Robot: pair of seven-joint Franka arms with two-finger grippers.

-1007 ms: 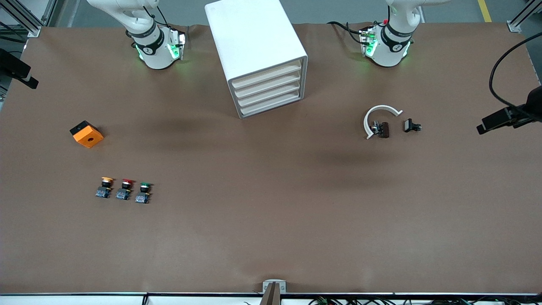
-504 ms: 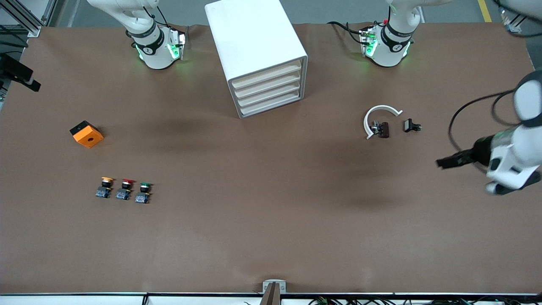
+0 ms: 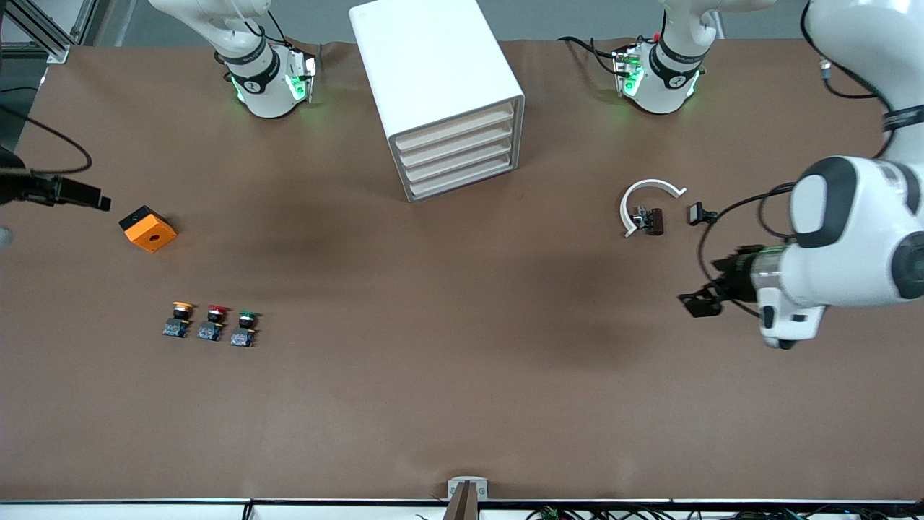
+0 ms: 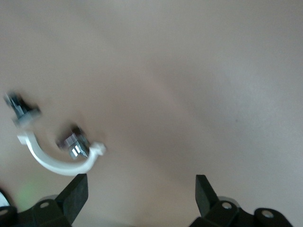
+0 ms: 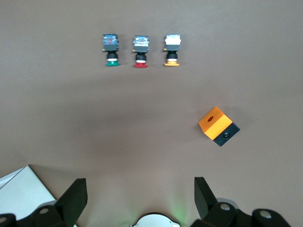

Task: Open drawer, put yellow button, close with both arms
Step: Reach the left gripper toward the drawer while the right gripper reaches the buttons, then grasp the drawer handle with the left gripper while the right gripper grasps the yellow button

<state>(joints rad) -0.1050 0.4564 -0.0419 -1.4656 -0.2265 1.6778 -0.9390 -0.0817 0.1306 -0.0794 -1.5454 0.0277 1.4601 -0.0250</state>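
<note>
Brown table (image 3: 462, 404) holds orange box (image 3: 148, 229), white ring (image 3: 644, 198) (both claws spread, empty).

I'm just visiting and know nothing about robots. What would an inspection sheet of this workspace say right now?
Surface: brown table, bare in the middle.
Job's things: the drawer, top of four in the white cabinet, is shut. The yellow button stands in a row beside a red button and a green button, toward the right arm's end.
Clutter: orange box; white curved piece with small dark parts beside it.
Grippers: left tool open, over bare table, holding nothing; right tool open, up in the air by the orange box, holding nothing.
Cables: black cable looping at the left arm's wrist.
Surroundings: grey floor and metal frame past the table's far edge.
</note>
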